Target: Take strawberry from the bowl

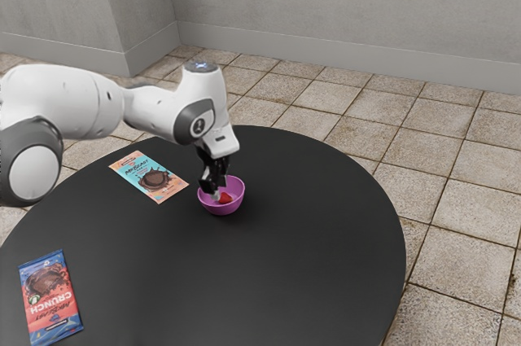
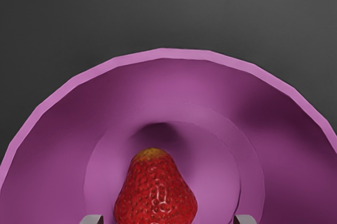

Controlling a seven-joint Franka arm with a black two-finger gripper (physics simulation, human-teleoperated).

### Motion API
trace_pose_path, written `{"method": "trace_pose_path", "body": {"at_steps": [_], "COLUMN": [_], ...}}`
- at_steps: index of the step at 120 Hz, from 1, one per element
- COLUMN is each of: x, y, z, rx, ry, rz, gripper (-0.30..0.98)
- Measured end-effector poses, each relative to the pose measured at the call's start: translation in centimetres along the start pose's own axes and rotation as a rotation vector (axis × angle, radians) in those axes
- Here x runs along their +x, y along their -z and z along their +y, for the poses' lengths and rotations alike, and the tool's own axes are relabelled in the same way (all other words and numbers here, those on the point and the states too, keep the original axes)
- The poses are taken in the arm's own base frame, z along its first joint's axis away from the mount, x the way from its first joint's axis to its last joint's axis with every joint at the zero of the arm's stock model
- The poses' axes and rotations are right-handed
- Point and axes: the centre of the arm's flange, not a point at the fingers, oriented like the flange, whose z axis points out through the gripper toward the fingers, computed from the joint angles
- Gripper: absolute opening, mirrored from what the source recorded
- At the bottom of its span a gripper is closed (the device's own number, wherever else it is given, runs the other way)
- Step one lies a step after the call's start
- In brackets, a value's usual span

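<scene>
Nearest in the wrist view, the gripper (image 2: 168, 219) stands spread, its fingertips (image 2: 245, 219) on either side of the strawberry (image 2: 155, 195), which lies on the floor of the purple bowl (image 2: 168, 54). The fruit should be light and easily bruised; pinch gently across its broad part, since the tapered end could slip free. In the exterior view, the white Franka arm (image 1: 73, 102) reaches down into the bowl.
</scene>
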Motion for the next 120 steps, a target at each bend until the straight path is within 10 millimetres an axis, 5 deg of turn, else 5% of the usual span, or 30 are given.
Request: {"method": "trace_pose_path", "body": {"at_steps": [54, 80, 96, 120], "x": [0.2, 0.1, 0.2, 2.0], "y": [-2.7, -2.7, -0.9, 5.6], "z": [-0.5, -0.7, -0.9, -0.4], "rx": [-0.003, 0.006, 0.038, 0.121], "ry": [0.002, 0.008, 0.007, -0.012], "rz": [0.006, 0.009, 0.01, 0.027], "gripper": [0.28, 0.14, 0.08, 0.02]}}
